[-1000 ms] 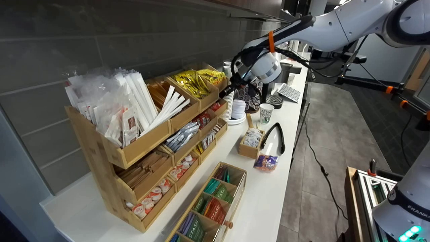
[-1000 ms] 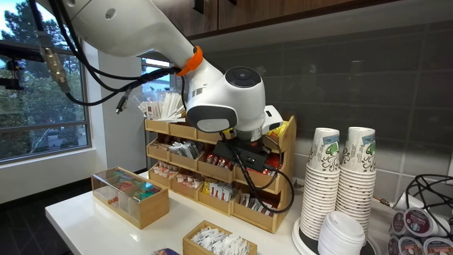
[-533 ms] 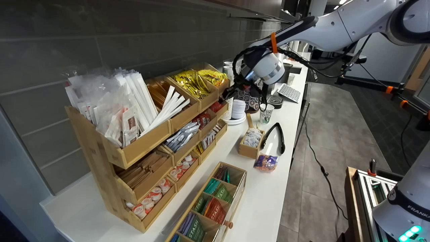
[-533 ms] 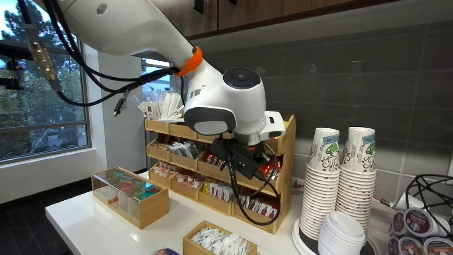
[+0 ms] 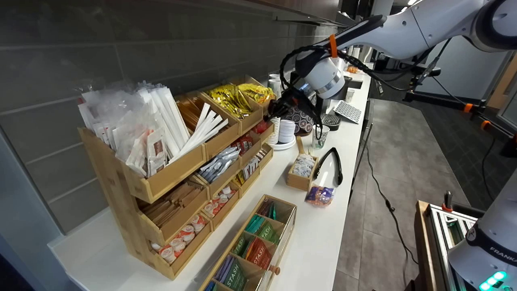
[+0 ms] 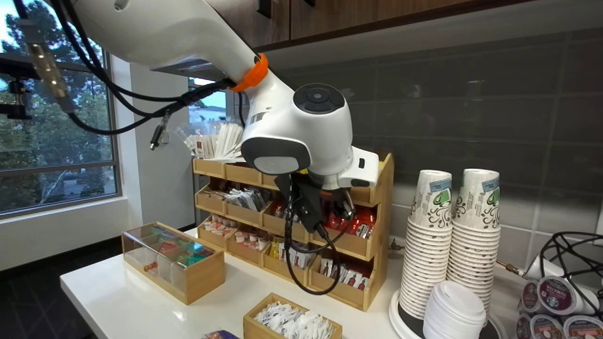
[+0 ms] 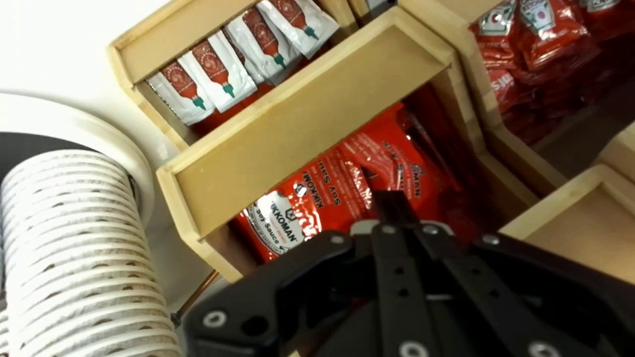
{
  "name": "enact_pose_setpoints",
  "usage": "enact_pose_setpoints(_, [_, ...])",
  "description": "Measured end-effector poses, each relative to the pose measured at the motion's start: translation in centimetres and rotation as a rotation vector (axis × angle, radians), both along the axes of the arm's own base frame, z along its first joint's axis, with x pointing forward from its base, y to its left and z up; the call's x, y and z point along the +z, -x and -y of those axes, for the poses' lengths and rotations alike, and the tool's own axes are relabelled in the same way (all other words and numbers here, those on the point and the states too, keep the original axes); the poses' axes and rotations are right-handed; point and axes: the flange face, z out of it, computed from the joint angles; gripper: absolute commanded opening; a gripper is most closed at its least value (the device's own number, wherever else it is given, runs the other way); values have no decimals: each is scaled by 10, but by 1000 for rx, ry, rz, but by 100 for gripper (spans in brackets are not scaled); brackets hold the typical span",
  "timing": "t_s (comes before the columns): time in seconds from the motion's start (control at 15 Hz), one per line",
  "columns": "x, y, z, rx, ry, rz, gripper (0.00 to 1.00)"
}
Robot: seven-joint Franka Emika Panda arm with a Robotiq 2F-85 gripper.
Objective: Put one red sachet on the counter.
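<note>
Red sachets point(image 7: 317, 191) lie in a middle-tier bin of the wooden rack point(image 7: 292, 124) in the wrist view. Some also show in both exterior views point(image 5: 261, 128) point(image 6: 365, 220). My gripper point(image 7: 396, 207) points down into this bin, and its dark fingertips stand together in front of the sachets. I cannot tell whether the tips touch or pinch a sachet. In an exterior view the gripper point(image 5: 270, 117) is at the rack's far end; in another its tips are hidden behind the wrist camera. The white counter point(image 5: 311, 226) runs below and in front of the rack.
Stacked paper cups point(image 7: 79, 248) stand beside the bin. The rack's other bins hold sriracha packets point(image 7: 213, 69) and ketchup packets point(image 7: 540, 29). On the counter are a packet box point(image 6: 292, 325), a tea box point(image 6: 202, 278), black tongs point(image 5: 338, 167) and a snack bag point(image 5: 320, 195).
The hand has turned at the bin, and its cable loop has swung left in an exterior view. More red sachets show there. The forearm has shifted slightly outward from the rack.
</note>
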Motion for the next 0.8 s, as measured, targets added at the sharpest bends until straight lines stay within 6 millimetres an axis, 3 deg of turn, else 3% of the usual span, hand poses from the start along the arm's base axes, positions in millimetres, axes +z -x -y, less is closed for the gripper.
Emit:
enact_pose_setpoints(0.47, [4, 5, -1, -158, -117, -67, 0])
enact_pose_setpoints(0.8, [5, 8, 11, -240, -102, -168, 0])
